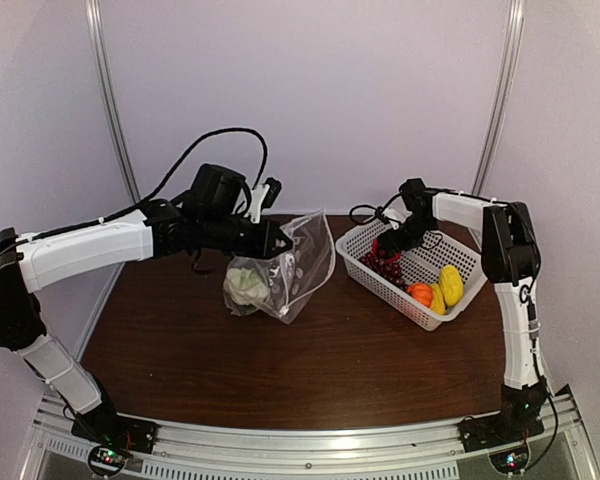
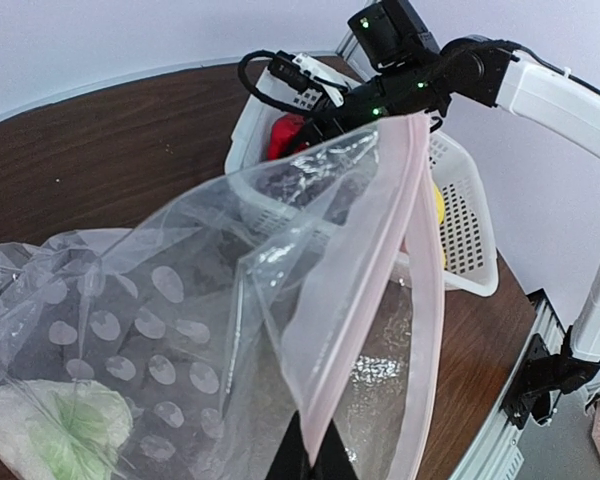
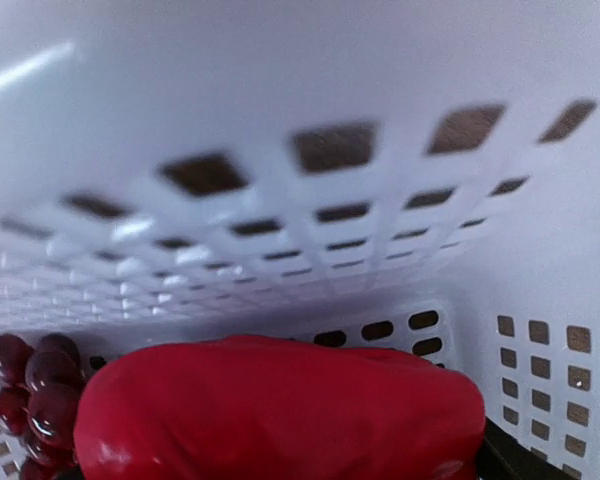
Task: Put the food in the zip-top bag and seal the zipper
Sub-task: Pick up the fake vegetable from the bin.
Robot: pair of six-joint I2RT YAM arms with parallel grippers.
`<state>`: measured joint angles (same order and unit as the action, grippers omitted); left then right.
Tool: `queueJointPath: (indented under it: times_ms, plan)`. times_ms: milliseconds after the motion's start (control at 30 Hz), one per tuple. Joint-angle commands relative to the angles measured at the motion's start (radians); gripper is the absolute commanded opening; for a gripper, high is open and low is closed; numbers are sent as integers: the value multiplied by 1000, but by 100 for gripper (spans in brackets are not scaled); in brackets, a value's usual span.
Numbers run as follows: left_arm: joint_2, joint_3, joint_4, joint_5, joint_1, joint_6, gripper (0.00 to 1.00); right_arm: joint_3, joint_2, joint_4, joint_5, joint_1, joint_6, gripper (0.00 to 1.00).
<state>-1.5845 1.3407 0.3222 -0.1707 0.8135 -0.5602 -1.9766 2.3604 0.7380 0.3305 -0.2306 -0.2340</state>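
My left fingers (image 2: 288, 462) are pinched shut on the mouth edge of the zip-top bag (image 2: 180, 300), holding it up. The pinkish zipper (image 2: 378, 240) runs away from them with the mouth gaping. The bag hangs below the fingers and its bottom rests on the bench (image 1: 280, 370). The cauliflower (image 1: 245, 283) sits inside, low down.

My right fingers (image 1: 400, 238) reach down into the white mesh basket (image 1: 385, 290), right at the red pepper (image 3: 280, 410), which fills the lower wrist view. I cannot tell whether they grip it. The grape bunch (image 3: 30, 390) lies just beside the pepper. The orange piece (image 1: 420, 294) and yellow pieces (image 1: 450, 284) lie at the basket's other end, well apart from these fingers.
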Motion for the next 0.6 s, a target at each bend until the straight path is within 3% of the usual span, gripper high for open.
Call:
queueJointPath:
  times_ms: [0, 300, 567]
  plan:
    - [-18, 14, -50, 4, 1, 10, 0, 100, -115, -13, -22, -4, -9, 76]
    - [-66, 32, -86, -16, 1, 4, 0, 328, -468, -46, -5, -4, -18, 72]
    - [-123, 70, -106, -22, -2, -33, 0, 457, -733, 0, 229, -69, -4, 71]
